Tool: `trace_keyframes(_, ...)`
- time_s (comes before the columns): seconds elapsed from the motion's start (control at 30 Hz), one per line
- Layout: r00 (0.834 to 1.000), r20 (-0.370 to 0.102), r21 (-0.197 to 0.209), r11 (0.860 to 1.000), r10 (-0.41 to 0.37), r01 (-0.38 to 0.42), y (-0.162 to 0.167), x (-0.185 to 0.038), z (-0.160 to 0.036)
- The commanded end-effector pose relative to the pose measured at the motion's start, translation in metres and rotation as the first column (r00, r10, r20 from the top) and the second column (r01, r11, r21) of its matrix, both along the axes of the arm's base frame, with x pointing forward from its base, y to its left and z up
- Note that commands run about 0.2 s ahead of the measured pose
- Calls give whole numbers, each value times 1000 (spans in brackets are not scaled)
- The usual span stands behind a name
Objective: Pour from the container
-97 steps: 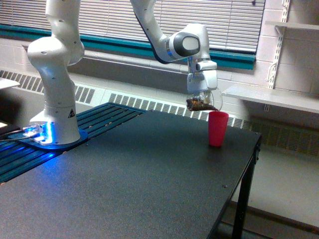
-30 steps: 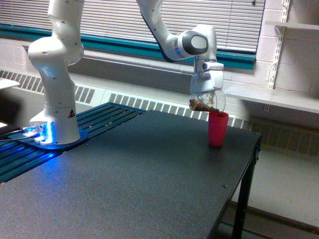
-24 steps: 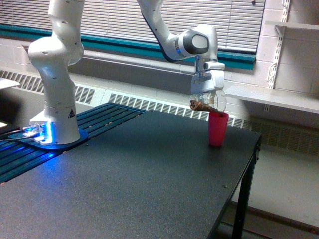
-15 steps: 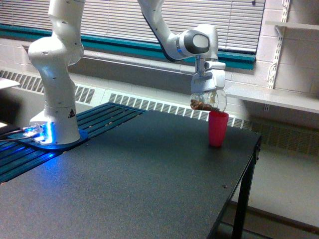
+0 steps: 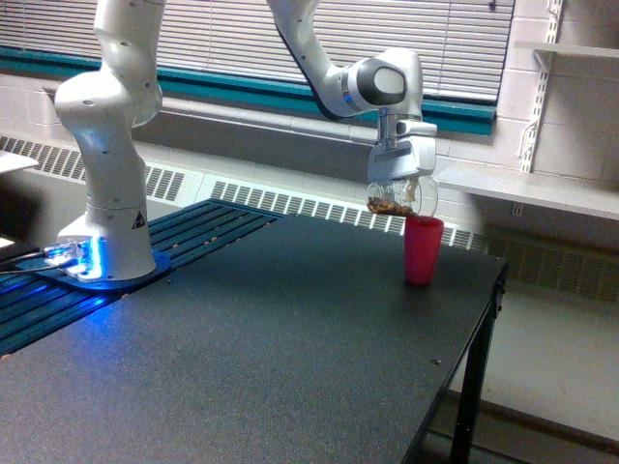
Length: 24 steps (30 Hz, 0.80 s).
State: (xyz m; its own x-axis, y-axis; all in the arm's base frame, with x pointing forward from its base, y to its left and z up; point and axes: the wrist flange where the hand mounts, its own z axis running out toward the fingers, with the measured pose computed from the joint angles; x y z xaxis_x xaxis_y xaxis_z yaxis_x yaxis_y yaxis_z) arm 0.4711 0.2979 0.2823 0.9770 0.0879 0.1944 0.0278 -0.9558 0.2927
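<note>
Currently your gripper [image 5: 400, 186] is clamped on the small clear plastic container [image 5: 401, 196] of brown granules, tipped sideways just above the pink-red tapered cup [image 5: 423, 249], at its 11 o'clock.

the glossy white jointed robot arm [image 5: 106, 116] is built of rounded, bulbous segments, with a small black triangular mark low on its column. its round base [image 5: 102, 266] glows blue at one side. a dark grey disc caps the wrist joint [image 5: 379, 85], above a boxy white gripper [image 5: 400, 179].
</note>
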Motion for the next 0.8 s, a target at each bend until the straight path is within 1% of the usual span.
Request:
trace_keyframes(0.03, 1000, 8, -16, 1000, 23, -23, 0, -1, 7)
trace_keyframes(0.3, 1000, 12, -22, 1000, 19, -19, -1, -2, 9)
trace_keyframes(0.67, 999, -15, -42, 999, 30, -31, 3, -1, 5)
trace_keyframes(0.8, 999, -18, -47, 998, 31, -32, 3, 0, 4)
